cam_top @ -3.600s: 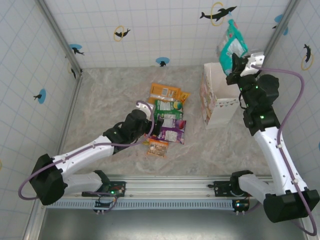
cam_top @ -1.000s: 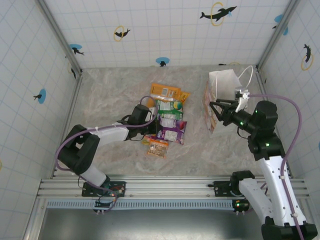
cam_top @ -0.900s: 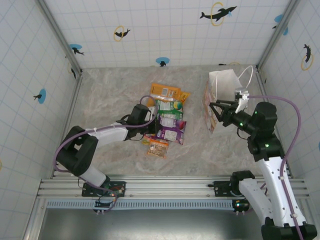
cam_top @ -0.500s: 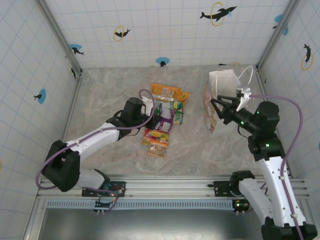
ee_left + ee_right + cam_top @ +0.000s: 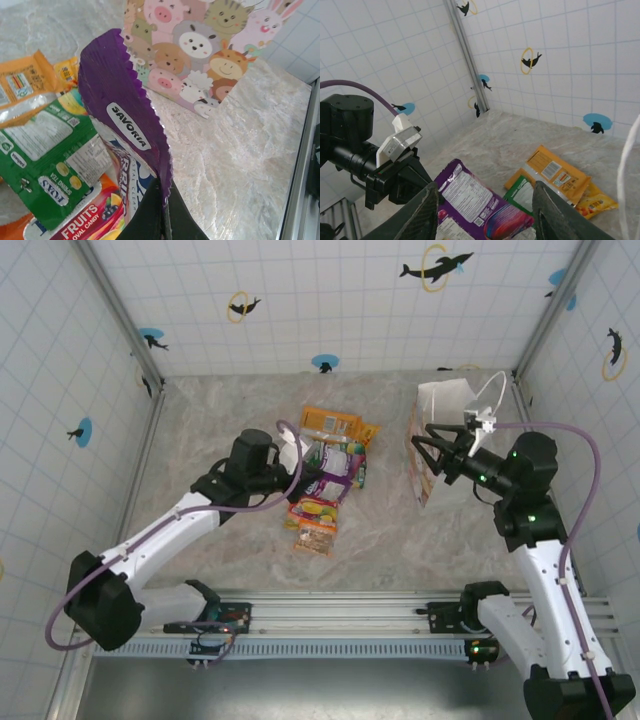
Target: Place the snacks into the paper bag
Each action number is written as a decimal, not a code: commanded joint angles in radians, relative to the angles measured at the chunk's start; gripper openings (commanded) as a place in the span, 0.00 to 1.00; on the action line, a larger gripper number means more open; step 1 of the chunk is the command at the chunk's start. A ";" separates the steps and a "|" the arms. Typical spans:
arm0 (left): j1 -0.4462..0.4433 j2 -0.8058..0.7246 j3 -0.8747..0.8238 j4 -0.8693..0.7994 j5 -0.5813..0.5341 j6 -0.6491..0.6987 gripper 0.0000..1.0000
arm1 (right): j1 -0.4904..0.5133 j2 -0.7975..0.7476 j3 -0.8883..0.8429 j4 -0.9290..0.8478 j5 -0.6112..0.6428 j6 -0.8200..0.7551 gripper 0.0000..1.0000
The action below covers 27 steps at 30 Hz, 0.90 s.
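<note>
The left arm stretches from its base at the near left edge of the table [image 5: 210, 430] diagonally toward the middle, with the elbow low and the wrist turned to the right. Its claw [image 5: 298, 458] is clamped on one edge of the purple Savoria packet [image 5: 120, 90], and in the left wrist view the 2 dark fingers [image 5: 150, 220] pinch this packet from below while its serrated edge points up. The packet is tilted over the other snacks; I cannot tell if it touches them. Under and beside it lie a green packet [image 5: 45, 145], an orange packet [image 5: 330, 423] on the far side, a fruits candy packet [image 5: 315, 510] on the near side and 1 small orange packet [image 5: 315, 537] nearest to the bases. The paper bag [image 5: 445, 405] stands upright at the far right of the table, well apart from the pile, with its cartoon animal side facing the snacks. The right arm rises from its base at the near right, bends at the elbow and points its forearm to the left. The right claw [image 5: 437, 448] is at the top of the bag with its fingers spread and nothing between them. The bag's white handle [image 5: 627, 165] is just beside it.
</note>
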 commanded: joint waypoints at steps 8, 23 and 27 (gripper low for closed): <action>-0.007 -0.099 0.012 0.126 0.104 0.079 0.00 | 0.011 0.061 0.075 0.056 -0.131 -0.014 0.57; -0.008 -0.122 0.071 -0.035 0.163 0.409 0.00 | 0.311 0.259 0.297 -0.349 0.107 -0.453 0.64; -0.015 -0.137 0.075 -0.081 0.142 0.492 0.00 | 0.451 0.321 0.346 -0.462 0.227 -0.625 0.65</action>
